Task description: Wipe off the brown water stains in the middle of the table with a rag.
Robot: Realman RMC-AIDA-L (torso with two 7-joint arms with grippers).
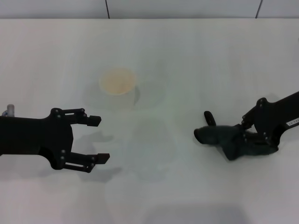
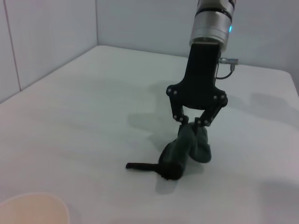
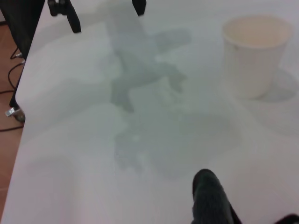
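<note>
The dark green rag [image 1: 220, 138] is bunched on the white table [image 1: 201, 56] at the right, its small loop [image 1: 208, 117] sticking out. My right gripper [image 1: 249, 140] is shut on the rag's near part; the left wrist view shows its fingers [image 2: 204, 122] pinching the top of the rag [image 2: 187, 151], which touches the tabletop. My left gripper [image 1: 99, 139] is open and empty, low at the left, in front of the cup. No brown stain shows in any view.
A white paper cup [image 1: 117, 87] with a pale orange inside stands upright at centre-left, beyond the left gripper. It also shows in the right wrist view [image 3: 254, 56]. The table's left edge and the floor with cables [image 3: 11, 70] show there.
</note>
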